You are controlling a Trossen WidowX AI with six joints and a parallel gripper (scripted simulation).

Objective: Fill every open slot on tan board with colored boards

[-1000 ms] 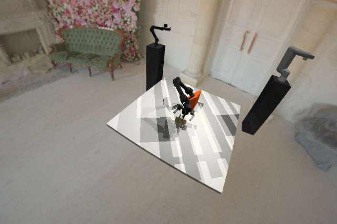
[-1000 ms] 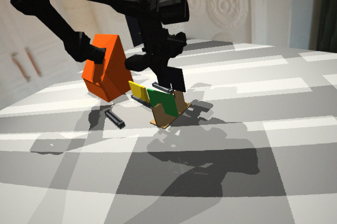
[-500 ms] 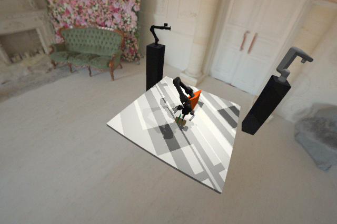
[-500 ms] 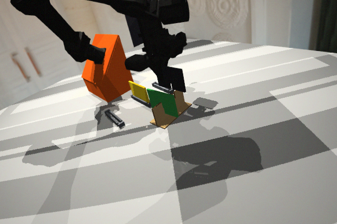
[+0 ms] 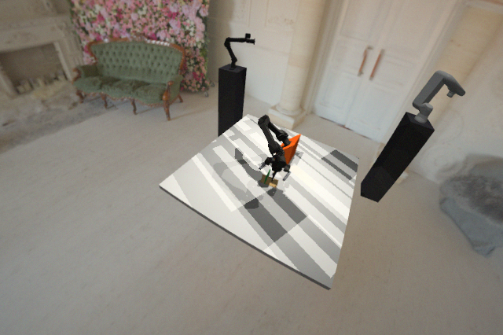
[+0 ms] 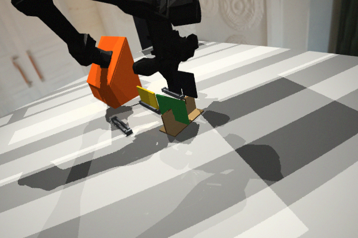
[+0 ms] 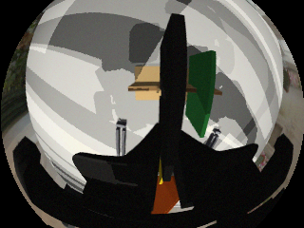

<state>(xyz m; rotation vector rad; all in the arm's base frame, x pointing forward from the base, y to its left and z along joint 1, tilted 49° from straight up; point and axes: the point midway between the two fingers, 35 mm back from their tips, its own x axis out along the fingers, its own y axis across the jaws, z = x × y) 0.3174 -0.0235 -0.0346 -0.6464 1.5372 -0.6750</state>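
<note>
The standing tan board (image 5: 264, 179) (image 6: 172, 122) (image 7: 142, 88) carries an upright green board (image 5: 267, 177) (image 6: 174, 108) (image 7: 201, 90) set crosswise near one end. My gripper (image 6: 175, 75) (image 7: 162, 127) is shut on a black board (image 6: 188, 84) (image 7: 173, 71). It holds this board upright and crosswise over the other part of the tan board, its lower edge close to the tan top edge in the exterior view. Whether its notch meets a slot is hidden. A yellow board (image 6: 147, 97) (image 7: 161, 168) stands in its holder (image 6: 149, 106).
A grey holder (image 6: 122, 124) without a board lies nearer the orange block (image 5: 291, 150) (image 6: 127, 76) (image 7: 164, 197). Another grey holder (image 6: 172, 93) lies behind the green board, close to the tan board. The arm's base is at the orange block.
</note>
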